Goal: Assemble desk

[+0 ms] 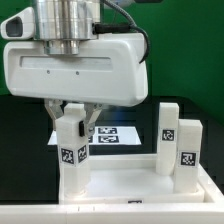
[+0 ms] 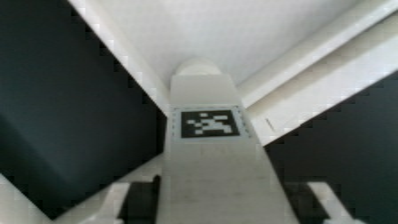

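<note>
Bright, even light from above washes the white gripper housing (image 1: 75,65) and desk legs (image 1: 180,140) nearly featureless against a dark background. Both pictures are soft and low in detail. In the wrist view the leg (image 2: 214,150) blurs toward the near edge; its tag (image 2: 212,122) stays only roughly readable. Shadows are faint.

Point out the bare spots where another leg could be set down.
Free: the panel floor between the leg at the gripper and the two legs on the exterior view's right. Crowded: both those corners.
</note>
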You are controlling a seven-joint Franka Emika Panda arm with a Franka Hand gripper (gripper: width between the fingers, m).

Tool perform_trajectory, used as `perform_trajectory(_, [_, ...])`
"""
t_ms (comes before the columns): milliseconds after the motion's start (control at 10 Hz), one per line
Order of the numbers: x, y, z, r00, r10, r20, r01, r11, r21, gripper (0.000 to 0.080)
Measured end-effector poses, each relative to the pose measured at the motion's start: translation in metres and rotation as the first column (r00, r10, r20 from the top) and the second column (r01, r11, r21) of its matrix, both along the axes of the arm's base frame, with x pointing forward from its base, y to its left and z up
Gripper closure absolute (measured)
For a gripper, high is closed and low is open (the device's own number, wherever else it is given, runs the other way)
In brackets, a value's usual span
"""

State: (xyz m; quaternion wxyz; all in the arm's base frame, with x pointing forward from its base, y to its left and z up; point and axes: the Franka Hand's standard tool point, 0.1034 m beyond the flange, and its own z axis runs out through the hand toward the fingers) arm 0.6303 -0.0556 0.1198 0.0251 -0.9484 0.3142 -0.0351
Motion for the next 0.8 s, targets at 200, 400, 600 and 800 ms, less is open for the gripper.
perform_trajectory(200, [0.0008, 0.0001, -0.0008, 0.968, -0.251, -0.009, 0.251, 0.968, 0.019, 0.0515])
perform_trajectory(400, [0.0004, -0.0018, -0.0018, 0.77, -0.637, -0.04, 0.638, 0.766, 0.081, 0.0515])
perform_trajectory(600, [0.0001, 0.0015, -0.0017, 0.675, -0.735, -0.065, 0.737, 0.67, 0.084, 0.0515])
perform_trajectory(800, [-0.0005, 0.0018, -0.0025, 0.74, -0.67, -0.054, 0.672, 0.737, 0.076, 0.043])
